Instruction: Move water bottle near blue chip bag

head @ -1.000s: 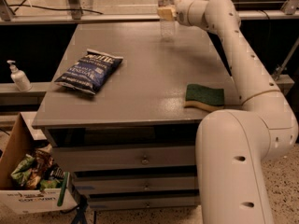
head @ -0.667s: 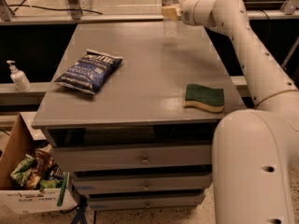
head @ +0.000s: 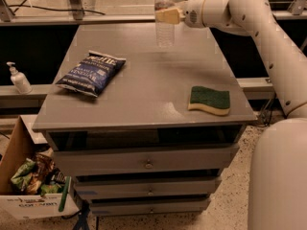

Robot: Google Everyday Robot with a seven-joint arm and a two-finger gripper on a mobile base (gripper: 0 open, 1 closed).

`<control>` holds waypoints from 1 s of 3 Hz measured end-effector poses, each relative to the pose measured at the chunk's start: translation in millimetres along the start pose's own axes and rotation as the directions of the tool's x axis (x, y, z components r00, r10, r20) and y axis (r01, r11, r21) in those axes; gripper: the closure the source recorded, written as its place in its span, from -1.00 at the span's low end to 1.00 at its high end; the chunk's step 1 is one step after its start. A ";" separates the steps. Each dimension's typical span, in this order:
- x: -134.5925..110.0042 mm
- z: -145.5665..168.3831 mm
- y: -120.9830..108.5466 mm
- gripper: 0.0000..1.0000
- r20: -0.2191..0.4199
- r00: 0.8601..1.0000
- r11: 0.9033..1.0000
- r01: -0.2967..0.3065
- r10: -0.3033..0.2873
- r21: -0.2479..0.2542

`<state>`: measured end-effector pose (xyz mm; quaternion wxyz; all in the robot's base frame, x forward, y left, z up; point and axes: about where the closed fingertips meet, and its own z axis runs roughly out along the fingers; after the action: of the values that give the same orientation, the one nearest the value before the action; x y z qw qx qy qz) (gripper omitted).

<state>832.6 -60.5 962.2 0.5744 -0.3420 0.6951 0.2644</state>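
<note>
Robot arm: you see the white, jointed arm (head: 268, 37) coming in from the right side and reaching across the far right corner of the furniture, with its rounded base filling the lower right of the view.
Tabletop: the flat grey tabletop (head: 144, 90) sits on a grey cabinet with a stack of drawers (head: 148, 164) below it, each with a small knob at the centre.
Cardboard box: an open brown cardboard box (head: 14, 147) stands on the floor at the lower left, beside the cabinet, and holds green and brown snack packets.
Blue chip bag: the dark navy crinkled blue chip bag (head: 91, 73) with white lettering lies flat on the left part of the tabletop, with its white top edge pointing to the far side.
Sponge: a green sponge (head: 209, 100) with a pale yellow underside lies flat on the right part of the tabletop, near the front edge.
Water bottle: the small clear plastic water bottle (head: 165, 32) stands upright at the far edge of the tabletop, right of centre and well apart from the blue chip bag. You cannot tell whether its base touches the surface.
Pump bottle: a white pump-top dispenser bottle (head: 19, 79) stands on a ledge left of the cabinet.
Gripper: the gripper (head: 163, 16), with tan fingers, is at the far edge of the tabletop, closed around the upper part of the water bottle from the right.
</note>
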 end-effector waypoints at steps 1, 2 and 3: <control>1.9 4.1 58.1 1.00 -0.023 1.000 0.989 -0.023 0.020 -0.144; -7.5 17.3 105.9 1.00 -0.013 1.000 0.965 -0.010 0.006 -0.262; -15.2 32.1 141.7 1.00 0.018 1.000 0.936 0.014 -0.008 -0.351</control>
<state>743.7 55.2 967.1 0.5111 -0.4407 0.6304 0.3837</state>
